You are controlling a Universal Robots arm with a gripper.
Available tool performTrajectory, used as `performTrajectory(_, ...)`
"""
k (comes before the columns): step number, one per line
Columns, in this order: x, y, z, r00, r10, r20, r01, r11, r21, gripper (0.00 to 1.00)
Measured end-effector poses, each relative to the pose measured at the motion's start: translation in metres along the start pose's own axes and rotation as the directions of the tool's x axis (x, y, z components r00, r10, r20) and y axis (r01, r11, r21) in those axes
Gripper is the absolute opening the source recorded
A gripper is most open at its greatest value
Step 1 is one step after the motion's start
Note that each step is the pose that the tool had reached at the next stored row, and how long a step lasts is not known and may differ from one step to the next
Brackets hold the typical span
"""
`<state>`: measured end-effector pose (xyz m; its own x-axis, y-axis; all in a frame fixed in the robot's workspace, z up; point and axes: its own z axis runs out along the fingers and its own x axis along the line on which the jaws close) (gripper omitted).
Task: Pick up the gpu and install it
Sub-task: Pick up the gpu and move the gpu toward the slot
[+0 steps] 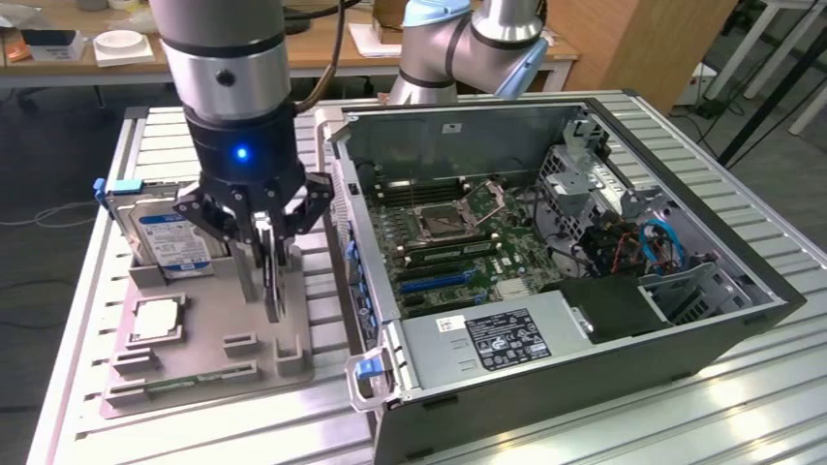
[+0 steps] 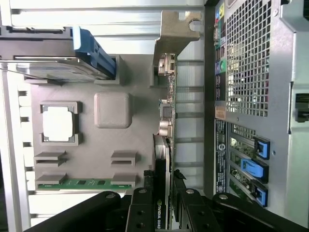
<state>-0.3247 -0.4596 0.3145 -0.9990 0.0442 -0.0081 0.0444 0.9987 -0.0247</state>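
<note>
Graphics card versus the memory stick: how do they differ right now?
The graphics card stands upright, clamped in the gripper; the memory stick lies low in its holders, untouched. The graphics card is black with a metal bracket; the memory stick is green and much narrower. Both are at the grey tray, outside the computer case.

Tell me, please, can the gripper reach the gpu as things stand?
Very likely yes: the gripper is closed on the gpu, which stands on edge over the grey tray, with nothing between them.

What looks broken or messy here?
Nothing looks broken or spilled. The computer case lies open on its side, and the gpu stands on edge, pinched by the gripper at the grey tray.
</note>
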Motion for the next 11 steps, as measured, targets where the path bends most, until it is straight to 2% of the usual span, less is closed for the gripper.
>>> performTrajectory(11,0.0,-0.0007,-0.0259,1.0,0.0,-0.0063,0.0,1.0,-0.0012,0.26)
